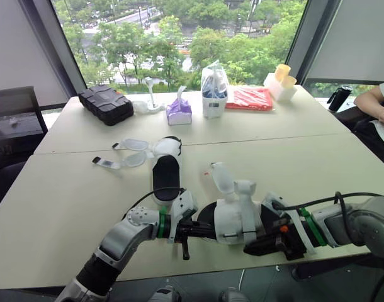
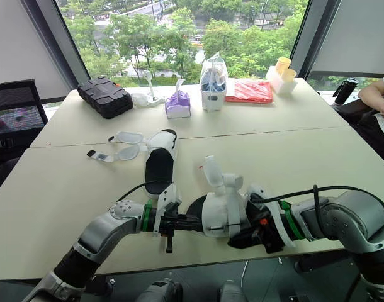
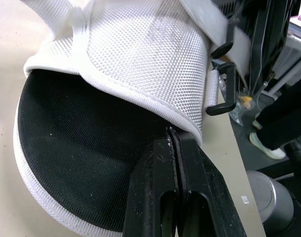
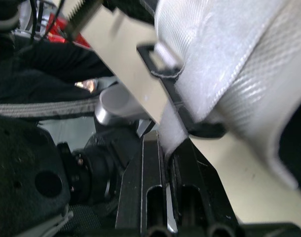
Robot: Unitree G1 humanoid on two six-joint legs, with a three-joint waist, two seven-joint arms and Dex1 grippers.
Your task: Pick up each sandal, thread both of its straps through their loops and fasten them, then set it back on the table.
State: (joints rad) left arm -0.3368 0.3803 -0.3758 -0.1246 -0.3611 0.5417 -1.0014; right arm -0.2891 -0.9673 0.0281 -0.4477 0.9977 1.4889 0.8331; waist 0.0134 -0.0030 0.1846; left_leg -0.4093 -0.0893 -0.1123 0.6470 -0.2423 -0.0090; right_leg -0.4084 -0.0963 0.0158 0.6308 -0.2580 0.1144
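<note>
Near edge of the desk [image 1: 60,207]: both arms are on the near sandal [image 1: 233,220], white mesh upper and black footbed, lying across the front edge.
- Left pincer [image 3: 173,136]: fingers pressed together, tips clamped on the hem of the mesh upper where it meets the footbed.
- Right pincer [image 4: 168,148]: closed on a white strap [image 4: 169,123] that runs down between its fingers, just beside a black loop [image 3: 222,107] on the sandal's side.
- Another strap [image 1: 220,177] on the same sandal sticks up loose, unfastened.

Mid desk: second sandal [image 1: 165,171] lies flat, footbed up and apart from both pincers. Its open straps [image 1: 135,145] are splayed out on its left side, with a small black-tipped tab [image 1: 106,163] lying further left.

Far side, left to right:
- black case [image 1: 105,104]
- purple tissue pack [image 1: 179,112]
- clear bag [image 1: 214,85]
- red packet [image 1: 248,97]
- white box with yellow cups [image 1: 280,85]

Right edge: a person's arm [image 1: 371,97] rests beside the desk.
</note>
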